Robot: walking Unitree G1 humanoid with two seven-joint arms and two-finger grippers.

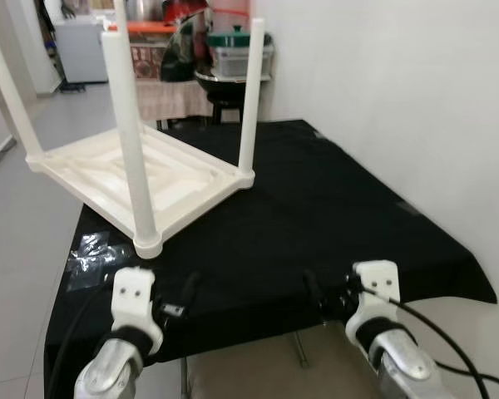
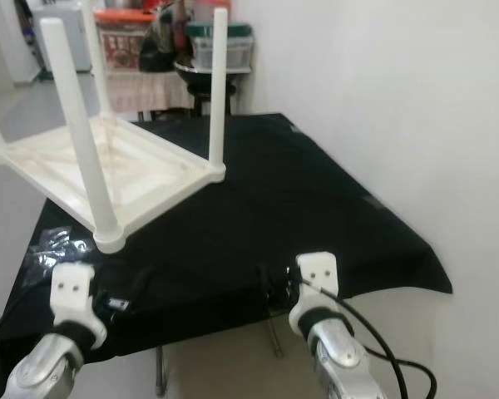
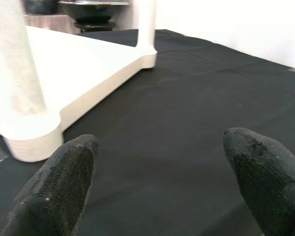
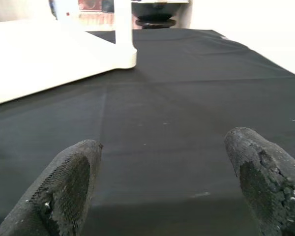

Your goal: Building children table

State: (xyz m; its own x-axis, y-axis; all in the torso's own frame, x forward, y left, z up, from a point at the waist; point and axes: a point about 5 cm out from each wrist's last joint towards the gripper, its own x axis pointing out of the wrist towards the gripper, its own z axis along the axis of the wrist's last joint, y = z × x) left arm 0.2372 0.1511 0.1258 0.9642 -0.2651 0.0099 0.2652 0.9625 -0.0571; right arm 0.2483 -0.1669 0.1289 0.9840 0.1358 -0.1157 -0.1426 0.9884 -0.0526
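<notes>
— Which way is the thing you're building lying?

— Your cream-white plastic children's table (image 1: 162, 179) sits upside down on the black-cloth-covered counter (image 1: 333, 208), toward its far left part, with its top flat on the cloth and its round legs pointing straight up. One corner points at you, and the nearest leg (image 1: 131, 141) rises from that corner.

— Anything you can't make out?

— The far left of the tabletop and the upper ends of some legs run out of frame. A crumpled clear plastic wrapper (image 1: 90, 252) lies at the counter's left edge, its contents unreadable.

— And your pincers?

— Your left pincer (image 3: 162, 182) and right pincer (image 4: 167, 187) both hover over the counter's near edge, fingers spread wide, holding nothing and touching nothing.
</notes>
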